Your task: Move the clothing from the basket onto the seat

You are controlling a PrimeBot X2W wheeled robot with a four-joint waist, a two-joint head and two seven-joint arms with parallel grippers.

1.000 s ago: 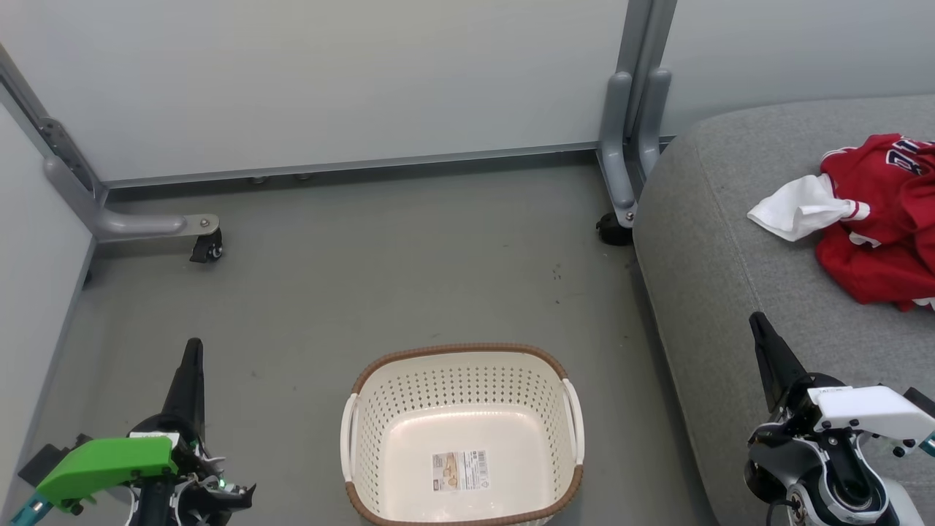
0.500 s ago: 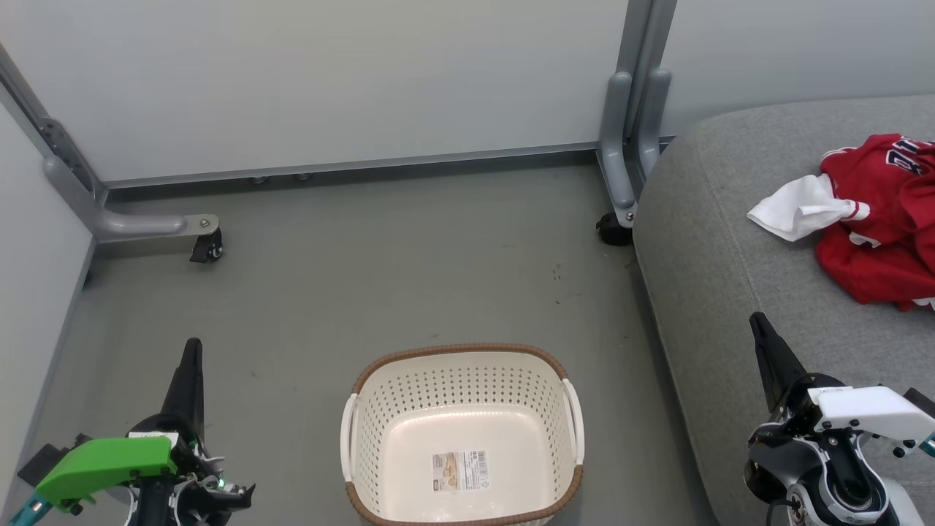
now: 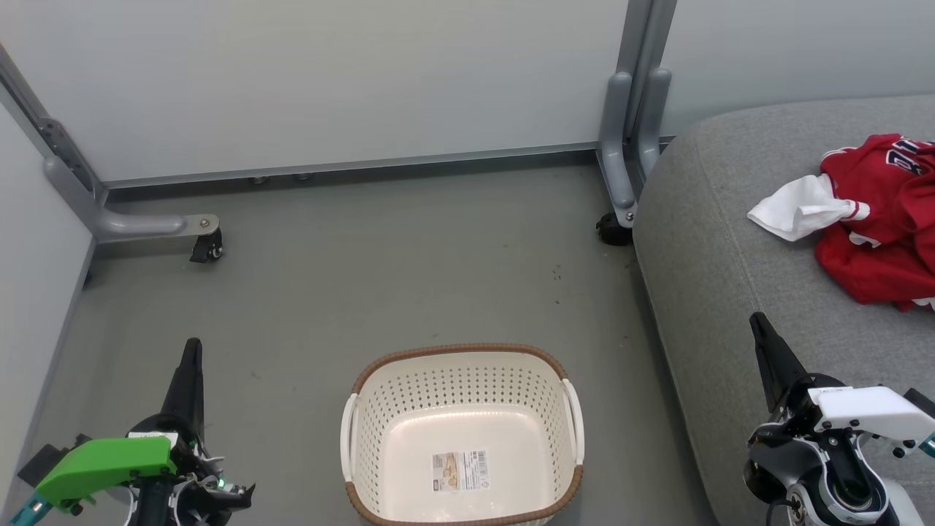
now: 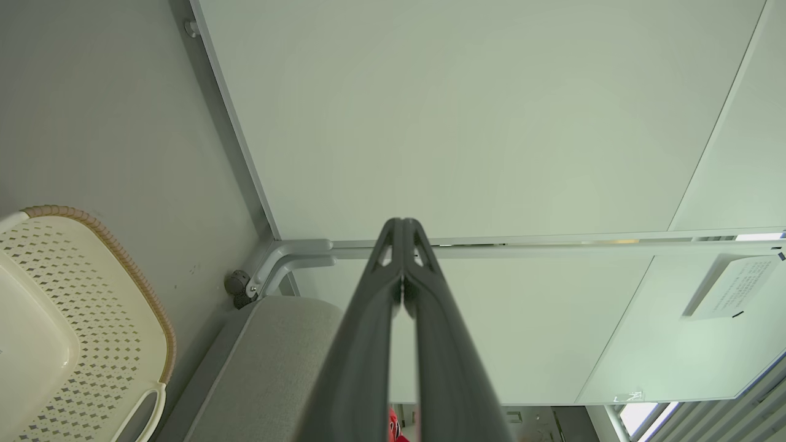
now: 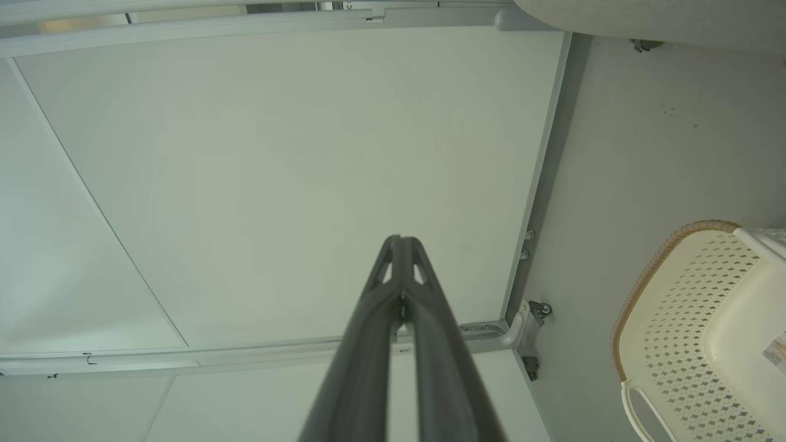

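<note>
At the lower left of the head view, the left gripper (image 3: pixel 191 349) rises from under a bright green plastic cover (image 3: pixel 102 464). It stands over the smooth grey floor (image 3: pixel 409 256) and reads as one dark tapering blade. Its own wrist view resolves this into two long dark fingers, pressed together at the tips with nothing between them. That view also takes in a paper notice (image 4: pixel 734 285) stuck on one of the pale flat partition panels (image 3: pixel 329 73).

A grey metal castor foot (image 3: pixel 208 245) sits at the base of the panels. Nearer the middle, the cream-white perforated plastic basket (image 3: pixel 460 387) stands on the floor. It is a rounded rectangle with a brown woven-look rim and two white side handles. Inside it lies a small paper label (image 3: pixel 460 470) flat on the glossy bottom.

To the right, the large grey woven-fabric seat cushion (image 3: pixel 730 292) has rounded edges and a stitched seam. The crumpled red sports garments (image 3: pixel 884 219) lie on it, with dark lettering, and a white cloth (image 3: pixel 796 208) rests against their left side. All of this is well apart from the basket.

At the lower right, the right gripper (image 3: pixel 757 323) tilts up-left over the seat's front edge, with a white cover (image 3: pixel 869 413) behind it. In its wrist view the two fingers meet at the tips and grip nothing.
</note>
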